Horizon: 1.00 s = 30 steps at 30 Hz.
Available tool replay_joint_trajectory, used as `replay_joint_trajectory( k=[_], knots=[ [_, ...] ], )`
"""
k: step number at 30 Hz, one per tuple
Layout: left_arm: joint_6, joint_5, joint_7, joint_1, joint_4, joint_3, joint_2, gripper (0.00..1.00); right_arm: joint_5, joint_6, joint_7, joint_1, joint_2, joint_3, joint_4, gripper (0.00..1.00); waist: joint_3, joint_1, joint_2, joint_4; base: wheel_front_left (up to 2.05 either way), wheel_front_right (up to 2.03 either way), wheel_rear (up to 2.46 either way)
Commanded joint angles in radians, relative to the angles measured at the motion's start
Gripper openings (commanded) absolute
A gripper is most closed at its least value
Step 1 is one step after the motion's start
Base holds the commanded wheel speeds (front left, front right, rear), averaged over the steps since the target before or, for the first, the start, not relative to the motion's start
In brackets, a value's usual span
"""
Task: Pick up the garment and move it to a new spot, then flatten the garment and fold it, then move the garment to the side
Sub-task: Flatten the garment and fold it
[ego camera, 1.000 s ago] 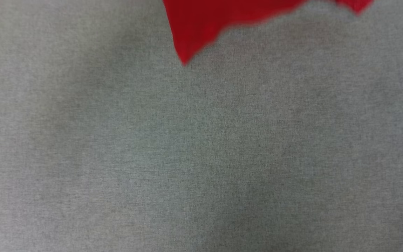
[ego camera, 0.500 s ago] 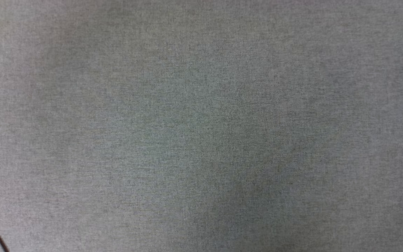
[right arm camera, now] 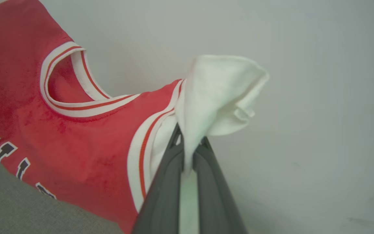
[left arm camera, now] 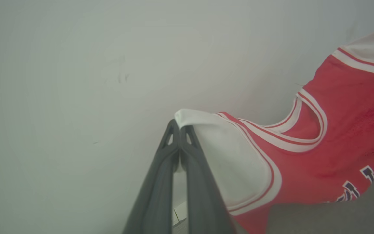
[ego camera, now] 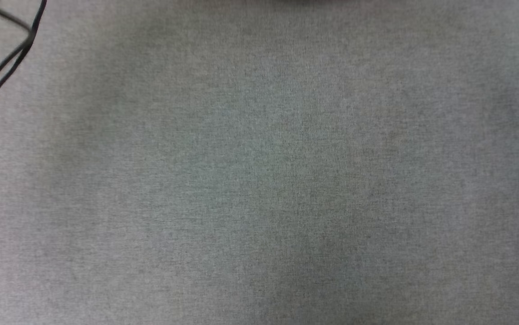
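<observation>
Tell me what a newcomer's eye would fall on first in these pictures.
The red garment with white sleeves and striped trim strikes first, spread across the right of the left wrist view. The left gripper and the right gripper each have dark fingers shut on a white sleeve, bottom centre of their own views. The head view gives plain grey cloth, with dark cables at its upper left.

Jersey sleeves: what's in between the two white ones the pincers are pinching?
The red front of the jersey and its striped neck hole hang between the left pincer and the right pincer. Both wrist views show it.
</observation>
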Motion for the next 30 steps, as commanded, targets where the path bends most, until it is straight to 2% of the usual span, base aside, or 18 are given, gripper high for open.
replay_joint_trajectory(
  k=[1,3,6,12,22,30],
  knots=[
    [-0.002,-0.017,-0.016,0.065,0.004,-0.005,-0.001,0.0,0.011,-0.001,-0.013,0.036,-0.005,0.01,-0.005,0.0,-0.018,0.0,0.0,0.002,0.0,0.0,0.0],
    [-0.005,-0.038,-0.037,0.123,0.003,-0.012,-0.006,0.0,0.036,-0.001,-0.033,0.097,-0.017,0.026,-0.018,0.0,-0.041,0.0,0.0,0.005,0.0,0.0,0.0],
    [0.024,-0.051,-0.103,0.28,-0.034,-0.027,-0.003,0.0,0.075,-0.001,-0.055,0.193,-0.04,0.047,-0.039,0.0,-0.084,0.0,0.0,0.007,0.0,0.0,0.0],
    [0.078,-0.08,-0.129,0.514,-0.131,-0.044,0.045,0.0,0.135,-0.001,-0.062,0.35,-0.099,0.082,-0.103,0.0,-0.162,0.0,0.0,0.005,0.0,0.0,0.0],
    [0.148,-0.102,-0.11,0.66,-0.29,-0.055,0.125,0.0,0.174,-0.001,-0.045,0.498,-0.145,0.082,-0.212,0.0,-0.248,0.0,0.0,-0.004,0.0,0.0,0.0],
    [0.182,-0.141,-0.103,0.772,-0.354,-0.076,0.133,0.0,0.177,-0.001,-0.067,0.645,-0.159,0.081,-0.272,0.0,-0.31,0.0,0.0,-0.004,0.0,0.0,0.0]
  ],
)
